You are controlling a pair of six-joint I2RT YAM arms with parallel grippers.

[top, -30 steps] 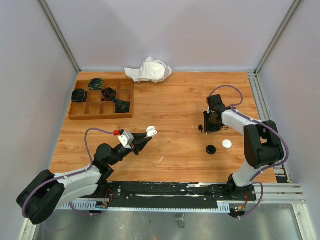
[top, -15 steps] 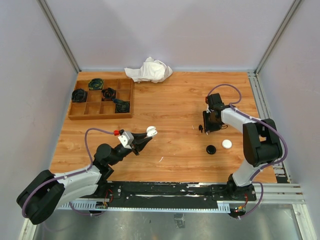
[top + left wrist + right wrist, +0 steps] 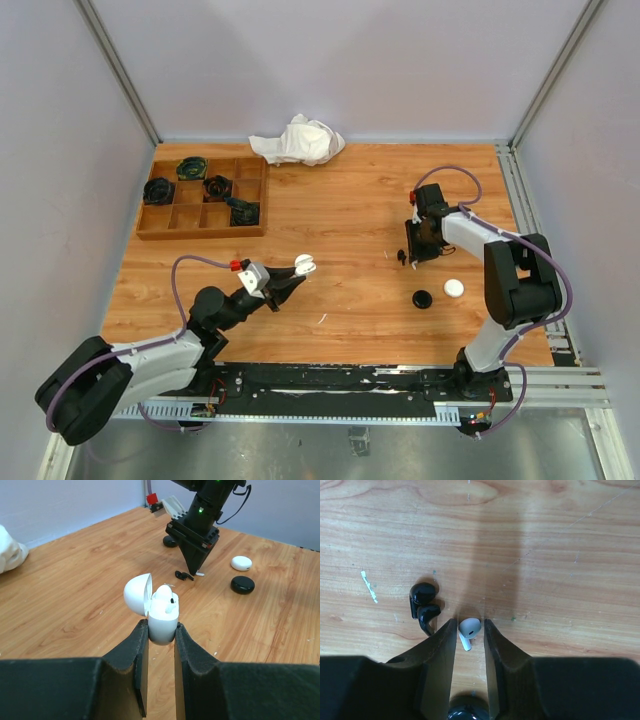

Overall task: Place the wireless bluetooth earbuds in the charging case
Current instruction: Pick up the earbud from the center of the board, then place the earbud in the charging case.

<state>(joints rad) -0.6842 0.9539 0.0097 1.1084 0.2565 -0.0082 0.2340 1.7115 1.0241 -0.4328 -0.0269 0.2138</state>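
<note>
The left gripper (image 3: 160, 626) is raised over the near-left part of the desk, clamped firmly on the lower body of the white charging case (image 3: 163, 616). The lid (image 3: 137, 594) is hinged open, and one white bud (image 3: 166, 596) is seated inside. The right gripper (image 3: 469, 622) points straight down at the desk toward the right edge, about midway between the near and far edges. Its fingers (image 3: 444, 642) stand narrowly apart on either side of a loose white earbud (image 3: 469, 628) lying on the wood; contact with it cannot be confirmed. Two black earbuds (image 3: 424, 605) lie together just beside one finger. A black puck (image 3: 422, 298) and a white puck (image 3: 454, 288) sit closer to the near edge, apart from that gripper. A wooden tray (image 3: 200, 232) occupies the far left corner.
</note>
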